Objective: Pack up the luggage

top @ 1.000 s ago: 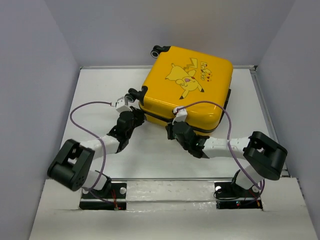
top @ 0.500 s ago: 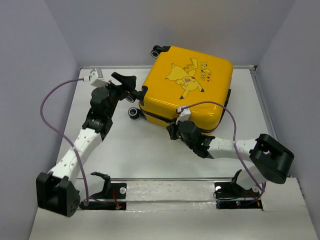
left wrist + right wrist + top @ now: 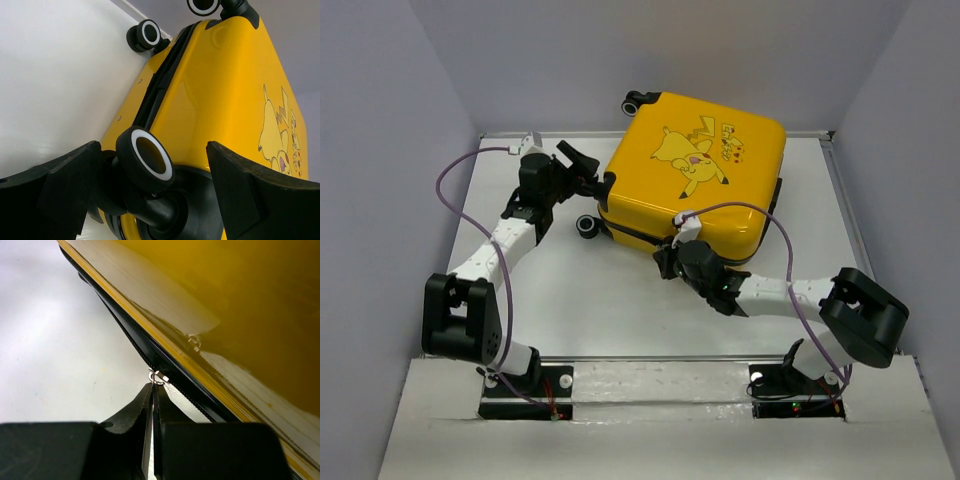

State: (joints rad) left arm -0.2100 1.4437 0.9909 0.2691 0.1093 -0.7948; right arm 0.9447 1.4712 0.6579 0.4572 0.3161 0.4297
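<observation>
— Right gripper status?
— Clenched on the zip pull, tab pinched flat between the pads. Luggage is straight ahead of it, shell edge just above the fingertips. It lies flat on the table, Pikachu side up.
— Left gripper?
— Released, jaws spread wide. Corner wheel sits between the fingers, touching neither as far as the wrist cam shows. Shell runs away ahead and to its right.
— Bracing the case?
— Placement suggests that's the plan. No contact I can confirm yet.
— Progress?
— Lid is down, both halves together. No clothes in view outside the case, so the loading reads as done. Inside is hidden, can't verify. What's left is the zip.
— How much zip?
— Teeth ahead-left of the pull look meshed. The stretch to the pull's right is dark, so I can't tell whether it's open or shut. In the top view the pull sits partway along the side nearest the right wrist, so my guess is a fair run plus corners remains.
— Risks?
— Tab is small and the grip is thin, so it could slip out on a corner. Case could slide toward the right gripper under the pull if the left doesn't close on that wheel.
</observation>
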